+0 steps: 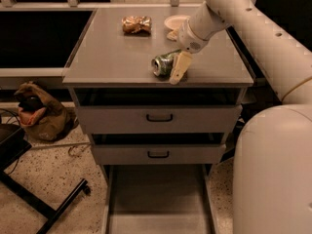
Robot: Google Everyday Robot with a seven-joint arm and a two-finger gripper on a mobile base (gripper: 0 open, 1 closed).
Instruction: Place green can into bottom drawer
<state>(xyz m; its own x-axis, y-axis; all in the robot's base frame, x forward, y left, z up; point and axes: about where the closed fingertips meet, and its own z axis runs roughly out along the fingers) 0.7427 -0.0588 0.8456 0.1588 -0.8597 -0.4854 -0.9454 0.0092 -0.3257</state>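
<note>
Green can (164,64) dented, on side, cabinet top (117,57); pincer (176,68) beside it, grip unclear.

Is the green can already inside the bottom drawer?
No, the can lies on its side on the cabinet top, beside the gripper, while the bottom drawer stands open below.

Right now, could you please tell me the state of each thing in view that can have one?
green can, lying on its side on the cabinet top
gripper, low over the cabinet top, right beside the can
bottom drawer, pulled wide open, visible floor bare
top drawer, at most slightly open
middle drawer, at most slightly open
snack packet, crumpled, lying flat
bowl, upright
</note>
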